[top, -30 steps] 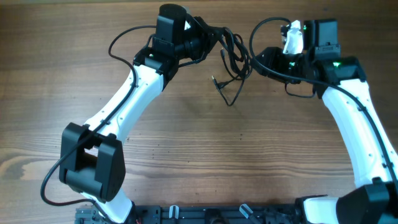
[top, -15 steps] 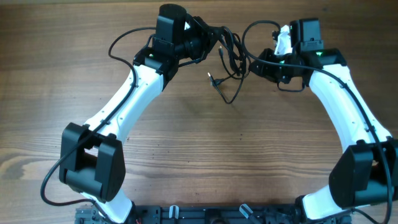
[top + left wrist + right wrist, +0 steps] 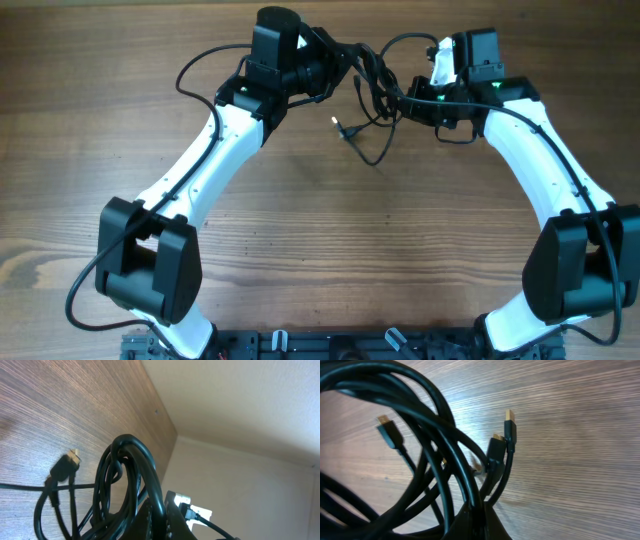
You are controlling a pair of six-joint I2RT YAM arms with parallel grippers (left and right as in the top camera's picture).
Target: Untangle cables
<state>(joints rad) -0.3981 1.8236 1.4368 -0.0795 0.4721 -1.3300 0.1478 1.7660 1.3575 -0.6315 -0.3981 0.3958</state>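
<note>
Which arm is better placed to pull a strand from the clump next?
Likely right: the right gripper seems to pinch strands at the edge of the cables, free to draw away; the left gripper carries the main bundle, anchoring it.

Tabletop (image 3: 330, 240): brown wood, its grain running from the left edge to the right edge; it fills the whole overhead view.
Tabletop surface: matt, with fine pale and darker streaks; one small dark speck (image 3: 156, 410) lies near the far edge.
Wall (image 3: 240, 395): plain cream, unmarked, rising just beyond the far edge in the left wrist view.
Wall seam (image 3: 250, 451): a straight line where two cream surfaces meet, the one side slightly darker than the other.
Light: soft and even; a pale sheen (image 3: 470, 415) lies on the wood in the right wrist view.
</note>
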